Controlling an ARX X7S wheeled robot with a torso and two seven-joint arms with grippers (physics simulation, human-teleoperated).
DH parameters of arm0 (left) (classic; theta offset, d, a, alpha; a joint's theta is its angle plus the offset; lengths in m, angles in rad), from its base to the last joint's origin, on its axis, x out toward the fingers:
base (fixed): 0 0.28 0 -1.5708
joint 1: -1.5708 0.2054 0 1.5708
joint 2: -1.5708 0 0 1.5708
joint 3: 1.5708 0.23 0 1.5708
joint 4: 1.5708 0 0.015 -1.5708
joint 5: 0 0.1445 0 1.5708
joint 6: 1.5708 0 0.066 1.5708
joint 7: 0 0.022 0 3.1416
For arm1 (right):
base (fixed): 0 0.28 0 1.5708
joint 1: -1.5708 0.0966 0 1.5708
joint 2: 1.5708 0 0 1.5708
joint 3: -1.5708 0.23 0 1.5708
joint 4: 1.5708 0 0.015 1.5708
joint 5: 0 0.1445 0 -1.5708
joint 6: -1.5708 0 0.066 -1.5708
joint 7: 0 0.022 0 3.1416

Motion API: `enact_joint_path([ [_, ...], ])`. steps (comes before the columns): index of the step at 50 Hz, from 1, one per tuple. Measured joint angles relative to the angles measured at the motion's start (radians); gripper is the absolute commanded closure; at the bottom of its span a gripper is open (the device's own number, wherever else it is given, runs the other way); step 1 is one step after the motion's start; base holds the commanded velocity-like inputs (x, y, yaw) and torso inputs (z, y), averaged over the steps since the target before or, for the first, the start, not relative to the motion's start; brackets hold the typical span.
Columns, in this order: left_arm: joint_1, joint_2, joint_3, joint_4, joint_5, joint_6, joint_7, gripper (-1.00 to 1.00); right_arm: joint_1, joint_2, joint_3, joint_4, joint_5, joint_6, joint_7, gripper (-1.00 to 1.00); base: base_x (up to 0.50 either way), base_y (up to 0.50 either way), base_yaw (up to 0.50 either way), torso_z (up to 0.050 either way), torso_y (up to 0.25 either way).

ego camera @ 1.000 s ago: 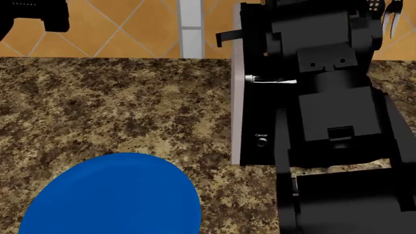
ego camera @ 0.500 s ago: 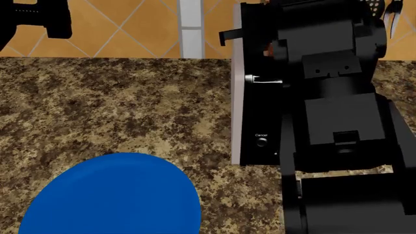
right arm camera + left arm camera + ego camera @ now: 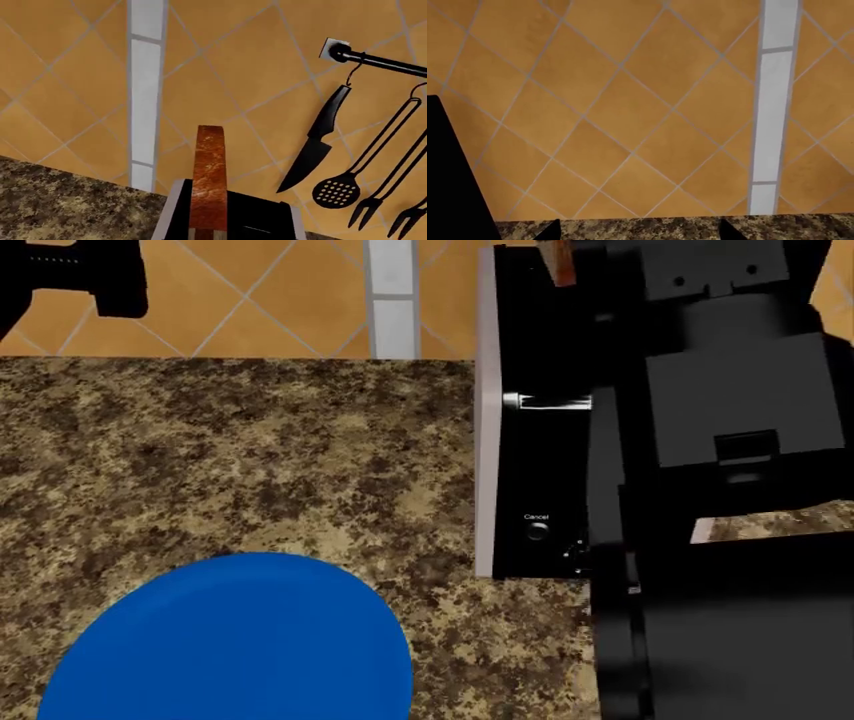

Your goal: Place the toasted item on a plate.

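The toasted item (image 3: 210, 175) shows edge-on in the right wrist view, upright and raised above the black toaster (image 3: 267, 220). My right gripper (image 3: 208, 236) holds it by its lower end, and the fingers themselves are hidden. In the head view the toast's orange-brown edge (image 3: 558, 262) shows at the top, beside my black right arm over the toaster (image 3: 527, 470). The blue plate (image 3: 240, 640) lies on the counter at the lower left, apart from both grippers. My left gripper (image 3: 67, 275) hovers at the top left; its fingertips (image 3: 550, 232) stand wide apart and empty.
The brown granite counter (image 3: 240, 450) runs to an orange tiled wall (image 3: 627, 100). On a wall rail (image 3: 380, 60) hang a black knife (image 3: 317, 145), a slotted spoon (image 3: 337, 190) and forks. My right arm (image 3: 734, 490) covers the toaster's top.
My right arm has risen and drawn back, and the toast has come up out of the toaster slot with it. The left gripper and the plate have stayed put.
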Motion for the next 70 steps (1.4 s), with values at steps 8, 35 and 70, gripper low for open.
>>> enact_joint_path([
  [8,0.000,-0.003,0.001,0.017,-0.005,-0.013,-0.003,-1.00,0.033,0.005,-0.002,-0.066,0.030,0.043,-0.001,1.00,0.00,0.00,0.00,0.000,0.000],
  [35,-0.011,-0.008,-0.005,0.030,-0.011,-0.027,-0.024,-1.00,-0.156,0.045,-0.035,-0.751,0.132,0.475,-0.035,1.00,0.00,0.00,0.00,0.000,0.003],
  [70,-0.004,-0.016,-0.001,0.017,-0.017,-0.010,-0.039,-1.00,-0.252,0.070,-0.011,-1.336,0.609,0.806,0.176,1.00,0.00,0.00,0.00,0.000,0.000],
])
